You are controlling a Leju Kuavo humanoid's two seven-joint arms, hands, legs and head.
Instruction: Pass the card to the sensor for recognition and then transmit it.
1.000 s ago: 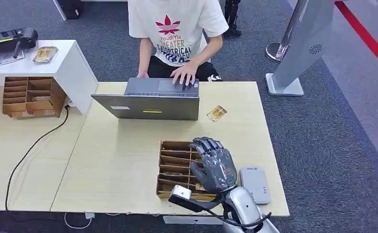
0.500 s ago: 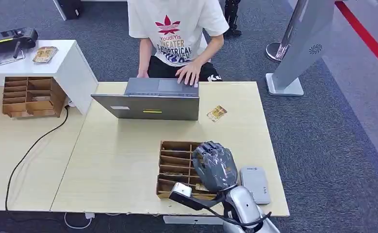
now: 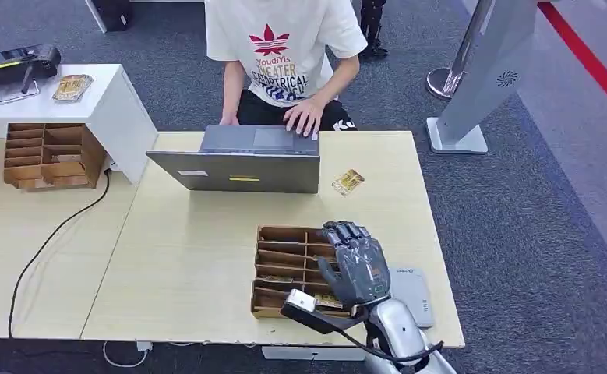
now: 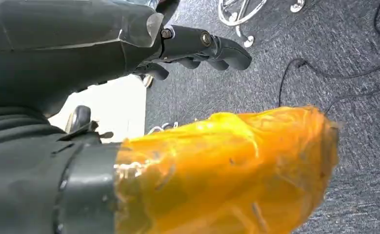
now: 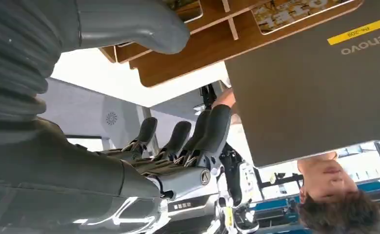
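Bright even light, soft shadows, wrist close-ups blurred.

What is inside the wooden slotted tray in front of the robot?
Cards lie in the near slots of the wooden tray; the right hand above it covers the right-side slots.

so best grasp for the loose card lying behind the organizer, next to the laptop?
The card lies flat on the table, bare wood all round it and the laptop beside it. Probably come from above with the right hand and pinch across its short width at the edges; being flat, it may need sliding to the table's edge first.
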